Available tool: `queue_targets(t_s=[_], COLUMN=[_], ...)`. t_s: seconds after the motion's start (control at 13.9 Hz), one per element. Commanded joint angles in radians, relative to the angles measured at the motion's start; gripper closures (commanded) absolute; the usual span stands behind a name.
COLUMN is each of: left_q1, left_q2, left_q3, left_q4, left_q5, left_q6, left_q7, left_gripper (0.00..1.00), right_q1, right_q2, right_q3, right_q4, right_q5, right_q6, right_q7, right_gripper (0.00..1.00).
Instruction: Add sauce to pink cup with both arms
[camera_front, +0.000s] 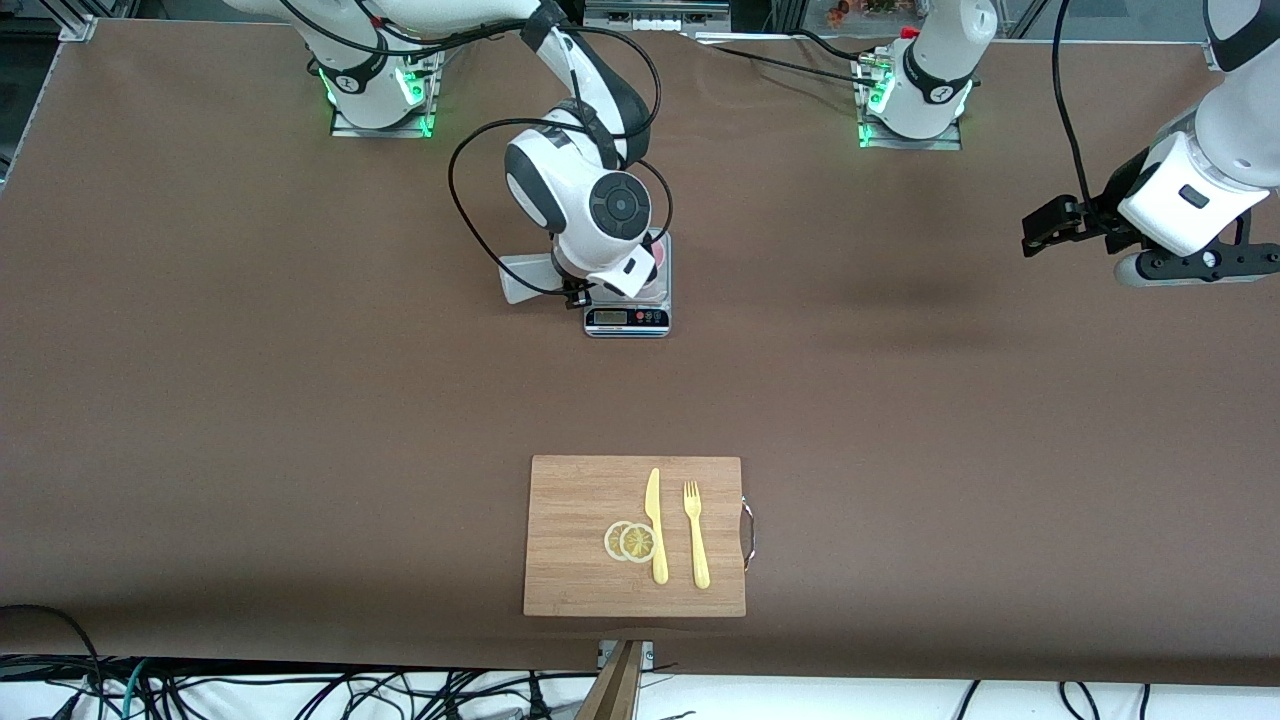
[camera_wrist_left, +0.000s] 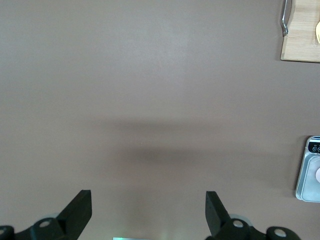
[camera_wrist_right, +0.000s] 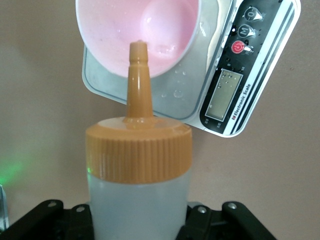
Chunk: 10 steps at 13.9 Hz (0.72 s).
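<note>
The right gripper (camera_wrist_right: 139, 220) is over the scale (camera_wrist_right: 250, 75), its fingers clenched on the sauce (camera_wrist_right: 139, 195), a translucent whitish bottle with a ribbed orange cap. The bottle's long axis is tipped, and its tapered nozzle points at the mouth of the pink cup (camera_wrist_right: 115, 30), a smooth round tumbler standing on the scale's wet platform. The left gripper (camera_wrist_left: 148, 215) waits over bare brown table (camera_wrist_left: 150, 100) toward the left arm's end, fingers (camera_wrist_left: 80, 210) released wide.

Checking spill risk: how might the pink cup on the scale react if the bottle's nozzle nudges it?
The pink cup looks thin, nearly empty plastic, so probably light and easily shoved. The scale shows droplets, so it may slide. The bottle nozzle is over its mouth, so tipping seems possible.
</note>
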Motion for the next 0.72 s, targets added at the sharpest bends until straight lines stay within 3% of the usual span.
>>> queue_targets(t_s=[0.0,0.65], left_q1=[0.003,0.0], left_q2=[0.001,0.001], left_q3=[-0.002,-0.002], left_q4=[0.005,0.005], left_q5=[-0.009,-0.01], left_q6=[0.005,0.005], left_q7=[0.004,0.004], left_gripper=[0.0,0.0], right_q1=[0.012,0.004], right_q2=[0.014,0.001], right_q3=[-0.006,-0.006], right_q4=[0.035,0.037], right_q5=[-0.012,0.017], right_q6=[-0.026,-0.02], right_q7=[0.017,-0.007], right_gripper=[1.0,1.0])
